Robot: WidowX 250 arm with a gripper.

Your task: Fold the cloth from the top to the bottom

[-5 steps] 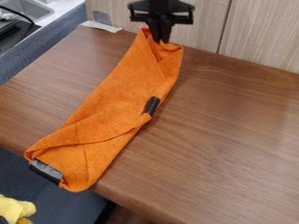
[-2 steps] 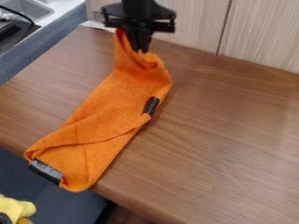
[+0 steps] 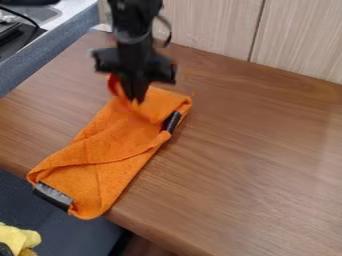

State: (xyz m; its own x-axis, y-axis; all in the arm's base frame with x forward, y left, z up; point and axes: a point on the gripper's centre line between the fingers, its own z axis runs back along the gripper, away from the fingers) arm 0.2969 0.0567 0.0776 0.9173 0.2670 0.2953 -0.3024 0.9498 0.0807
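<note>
Toward the upper left of the camera view, the black gripper (image 3: 135, 100) hangs over the top part of the orange cloth (image 3: 110, 145), its fingers (image 3: 141, 89) pinching the loose upper end, with a bright bit of fabric standing up beside them. The cloth lies in a slanting strip on the brown worktop (image 3: 247, 150), upper end toward the back, lower end at the near edge. One dark piece (image 3: 172, 122) sits against its right side; another dark piece (image 3: 52, 194) is at the lower left corner.

The step in hand, I judge, is bringing the top over the rest, with the fold well short of complete. Best to keep the pinch firm and carry the end along the strip's own slant, down and to the left, rather than straight toward the camera, so the side edges line up. Keep it just high enough to clear the layer beneath; dragging low could pull that layer or catch on the right-hand dark piece. Lower the end flat near the bottom edge, then let go gently and lift straight up, lest the fabric cling and spring back.
</note>
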